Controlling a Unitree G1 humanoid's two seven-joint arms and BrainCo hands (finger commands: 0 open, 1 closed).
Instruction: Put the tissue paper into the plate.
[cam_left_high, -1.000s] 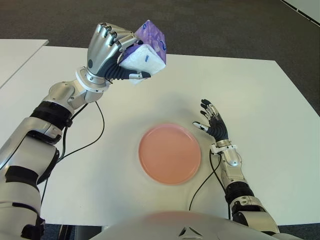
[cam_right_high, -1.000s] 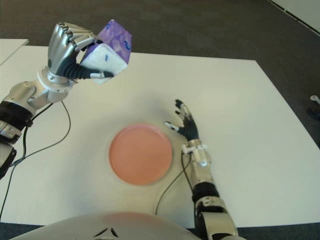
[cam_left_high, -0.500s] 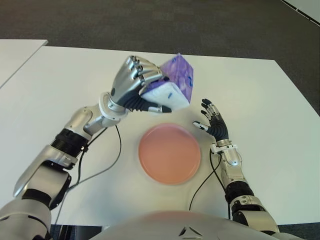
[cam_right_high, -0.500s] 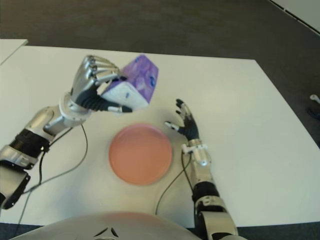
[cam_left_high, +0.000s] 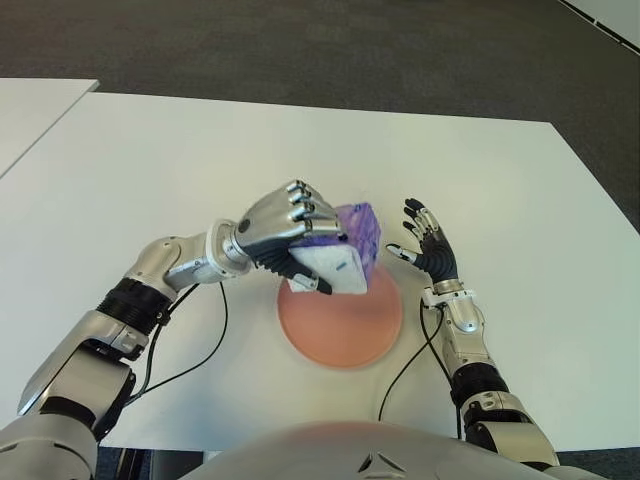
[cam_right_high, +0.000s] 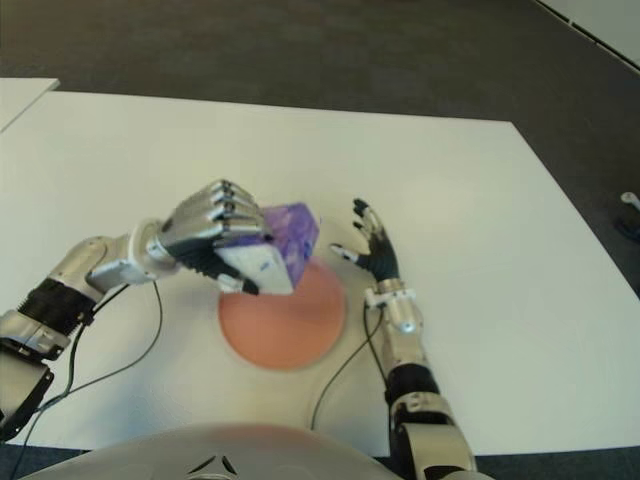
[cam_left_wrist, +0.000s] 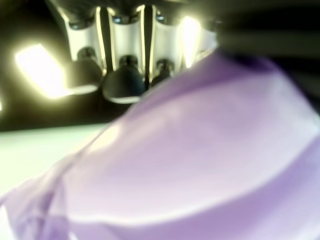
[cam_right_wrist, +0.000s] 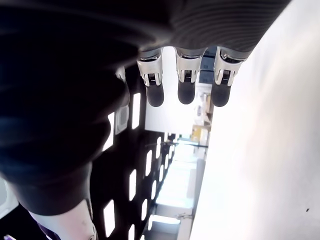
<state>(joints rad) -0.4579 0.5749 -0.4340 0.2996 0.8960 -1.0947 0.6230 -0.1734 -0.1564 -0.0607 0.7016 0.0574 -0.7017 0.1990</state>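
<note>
The left hand (cam_left_high: 280, 225) is gripping the purple tissue pack (cam_left_high: 345, 255) from its left side, holding it tilted over the pink plate's (cam_left_high: 345, 325) far edge. Right hand (cam_left_high: 430, 252) is sitting spread beside it.

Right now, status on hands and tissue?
Left robot hand shut on tissue pack, over plate far edge. Right robot hand open beside plate. Nothing in the way.
</note>
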